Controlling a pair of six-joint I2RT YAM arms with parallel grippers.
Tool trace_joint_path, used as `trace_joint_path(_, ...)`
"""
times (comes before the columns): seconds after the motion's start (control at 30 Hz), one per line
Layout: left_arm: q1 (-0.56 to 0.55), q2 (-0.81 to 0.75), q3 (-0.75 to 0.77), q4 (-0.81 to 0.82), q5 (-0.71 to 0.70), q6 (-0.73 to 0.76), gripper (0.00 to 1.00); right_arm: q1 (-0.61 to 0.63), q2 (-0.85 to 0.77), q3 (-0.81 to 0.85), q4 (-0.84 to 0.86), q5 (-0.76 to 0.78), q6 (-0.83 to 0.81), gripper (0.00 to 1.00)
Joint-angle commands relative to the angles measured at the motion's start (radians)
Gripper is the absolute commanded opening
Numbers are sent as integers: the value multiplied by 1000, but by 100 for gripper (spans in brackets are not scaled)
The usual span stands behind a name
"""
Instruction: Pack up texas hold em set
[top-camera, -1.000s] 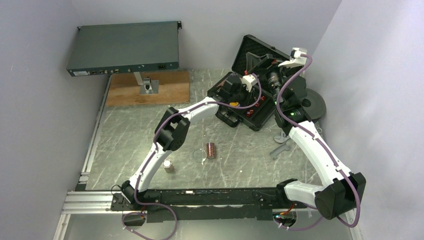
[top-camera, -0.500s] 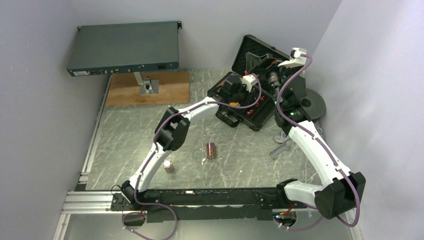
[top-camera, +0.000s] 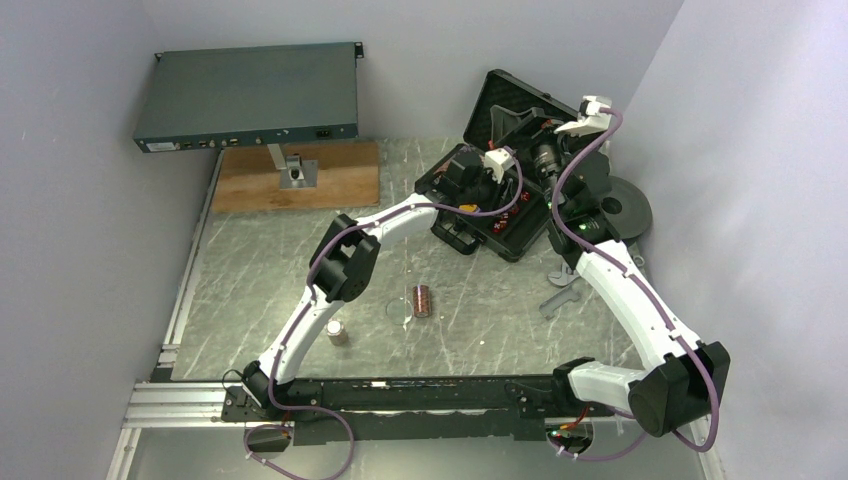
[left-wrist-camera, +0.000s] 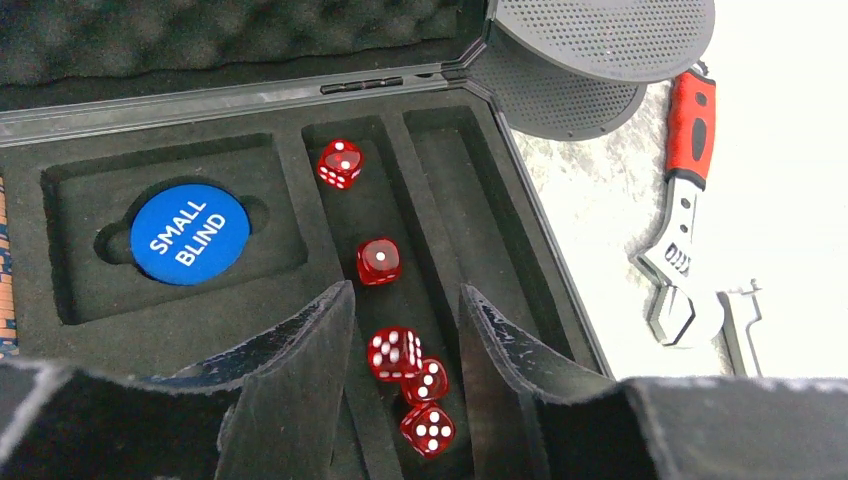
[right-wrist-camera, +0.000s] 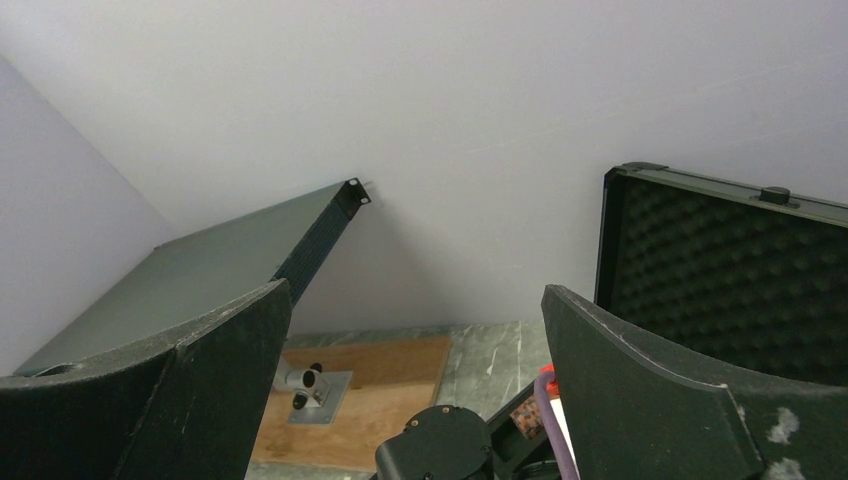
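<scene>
The black foam-lined case (top-camera: 487, 205) lies open at the back right, lid (right-wrist-camera: 730, 260) upright. My left gripper (left-wrist-camera: 405, 300) hangs low over its narrow dice slot, jaws apart. Three red dice (left-wrist-camera: 397, 352) lie loose between the fingers, touched by neither. Two more dice (left-wrist-camera: 340, 163) sit farther along the slot. A blue SMALL BLIND button (left-wrist-camera: 190, 233) rests in its pocket. One reddish-brown chip roll and a small greyish cylinder are on the table. My right gripper (right-wrist-camera: 417, 290) is raised above the case, open and empty.
A red-handled wrench (left-wrist-camera: 685, 200) and dark round discs (left-wrist-camera: 600, 40) lie right of the case. The grey rack box (top-camera: 250, 95) stands on a post over a wooden board (top-camera: 300, 175) at the back left. A small clear ring (top-camera: 398, 310) lies beside the chip roll.
My left gripper's jaws have parted over the dice slot. Neither arm has shifted noticeably, and the chip roll on the table has not moved.
</scene>
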Motion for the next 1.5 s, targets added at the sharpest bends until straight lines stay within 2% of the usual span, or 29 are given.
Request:
trace_joint_path(0.0, 3, 7, 30, 45, 24, -9, 49, 2, -9, -2, 63, -2, 10, 100)
trace_joint_path(0.2, 7, -49, -48, 117, 33, 6, 47, 2, -11, -4, 67, -8, 13, 100)
trace_joint_path(0.4, 16, -206, -273, 285, -38, 12, 55, 8, -29, -8, 64, -9, 4, 100)
trace_joint_path(0.53, 17, -315, -353, 256, -97, 38, 62, 17, -49, -11, 56, 3, -11, 100)
trace_joint_path(0.67, 17, -460, -448, 204, -200, 67, 63, 23, -65, -16, 48, 6, -19, 100)
trace_joint_path(0.9, 33, -697, -619, 43, -330, 36, 63, 24, -81, 14, -38, 10, 7, 100)
trace_joint_path(1.13, 36, -926, -743, -254, -410, -3, 67, 24, -34, 87, -140, -69, 57, 100)
trace_joint_path(1.47, 37, -1249, -952, -587, -542, -171, 75, 24, -47, 72, -134, -98, 93, 100)
